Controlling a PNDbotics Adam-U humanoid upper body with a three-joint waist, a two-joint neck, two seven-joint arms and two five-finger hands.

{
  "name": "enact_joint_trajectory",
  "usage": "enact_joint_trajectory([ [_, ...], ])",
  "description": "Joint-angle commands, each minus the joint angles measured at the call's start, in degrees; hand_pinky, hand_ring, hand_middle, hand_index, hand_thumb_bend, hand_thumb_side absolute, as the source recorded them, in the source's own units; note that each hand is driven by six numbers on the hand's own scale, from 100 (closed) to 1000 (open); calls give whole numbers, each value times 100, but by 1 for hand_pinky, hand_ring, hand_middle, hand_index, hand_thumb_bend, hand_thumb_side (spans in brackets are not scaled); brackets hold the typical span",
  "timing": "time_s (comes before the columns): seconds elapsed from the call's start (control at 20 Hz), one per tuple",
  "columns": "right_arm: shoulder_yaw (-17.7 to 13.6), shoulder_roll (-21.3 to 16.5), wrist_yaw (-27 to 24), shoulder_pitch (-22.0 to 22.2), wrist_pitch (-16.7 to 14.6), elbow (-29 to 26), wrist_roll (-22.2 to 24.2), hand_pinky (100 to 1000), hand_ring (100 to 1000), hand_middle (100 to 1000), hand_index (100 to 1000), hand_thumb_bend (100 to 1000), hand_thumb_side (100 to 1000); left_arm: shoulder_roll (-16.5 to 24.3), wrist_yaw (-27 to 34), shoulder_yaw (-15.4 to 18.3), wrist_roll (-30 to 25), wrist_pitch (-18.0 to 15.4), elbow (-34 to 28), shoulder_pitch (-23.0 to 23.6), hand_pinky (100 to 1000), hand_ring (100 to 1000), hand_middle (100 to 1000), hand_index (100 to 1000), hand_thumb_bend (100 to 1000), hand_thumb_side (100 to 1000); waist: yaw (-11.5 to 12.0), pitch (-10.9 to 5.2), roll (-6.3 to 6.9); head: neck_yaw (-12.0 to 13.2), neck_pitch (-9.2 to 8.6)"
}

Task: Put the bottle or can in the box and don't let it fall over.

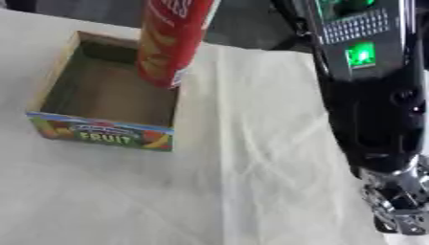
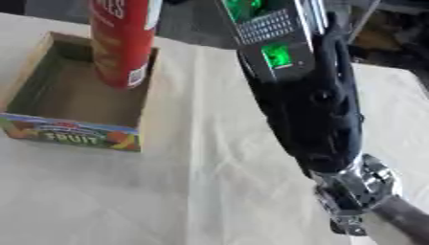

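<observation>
box: cardboard tray, open top, "FRUIT" print on near wall, sits at left of the table on pale cloth; inside looks bare.
can: tall red snack tube, yellow chip print, barcode patch near its base; hangs over the box's right-hand side, base low at about rim level by the right wall, top cut off by the frame edge. Tilted slightly, base leaning toward the robot's left.
contact: cannot tell if base touches the box floor or right wall; looks just above or at the rim.
holder: whatever holds the can is above the frame, not visible.
right arm: black forearm with green lights, comes down the right side, silver elbow joint at lower right, well apart from can and box.
hands: neither hand shows in either view; fingers cannot be told.
step in hand: lowering the can into the box, my read.
how to do it well: shift the base a bit left, away from the right wall, so it clears the rim; straighten the tube upright before it lands; lower until base sits flat on the floor; let go only once it stands.
risk: tall narrow tube, tips easily if released tilted or if the base catches on the wall.
</observation>
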Motion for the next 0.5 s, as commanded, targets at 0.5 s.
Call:
enact_joint_trajectory([
  [0.5, 548, 102, 626, -502, 270, 287, 186, 223, 477, 533, 472, 100, 100, -182, 21, -346, -388, 157, -143, -399, 804, 1000, 1000, 896, 192, 752, 838, 93, -136, -763, -53],
])
